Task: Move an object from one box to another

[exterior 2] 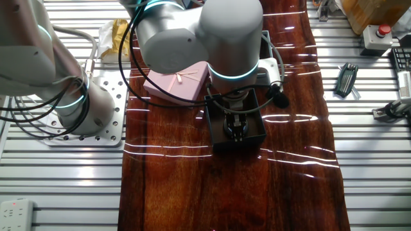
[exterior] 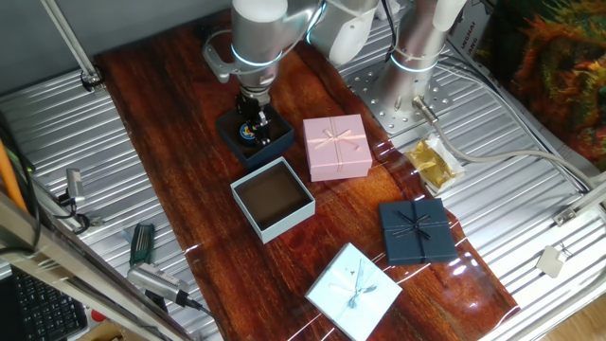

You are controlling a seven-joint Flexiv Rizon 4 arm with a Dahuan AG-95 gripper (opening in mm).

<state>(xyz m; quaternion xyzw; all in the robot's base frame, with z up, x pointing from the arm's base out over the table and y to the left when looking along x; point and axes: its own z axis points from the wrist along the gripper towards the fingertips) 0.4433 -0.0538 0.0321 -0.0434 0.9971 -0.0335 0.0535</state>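
Currently the step in hand appears to be the pick. Reading one fixed view from left to right: the dark navy box (exterior: 256, 135) sits at the far left of the group, with the gripper (exterior: 251, 124) lowered into it from above. The disc (exterior: 247, 134), blue-rimmed with a yellow centre, lies inside this box at the fingertips. Whether the fingers are closed on it cannot be told.

Next right, and nearer the camera, stands the pale blue open box (exterior: 274, 198), its brown interior unoccupied. The pink box (exterior: 337, 147) lies just beside both.

Procedure, as judged: centre the fingers over the disc, close fully, lift vertically clear of the navy walls, then traverse to the open box without clipping the pink box.

In the other fixed view the gripper (exterior 2: 235, 130) sits within the dark navy box (exterior 2: 257, 138); the disc is dimly visible there.
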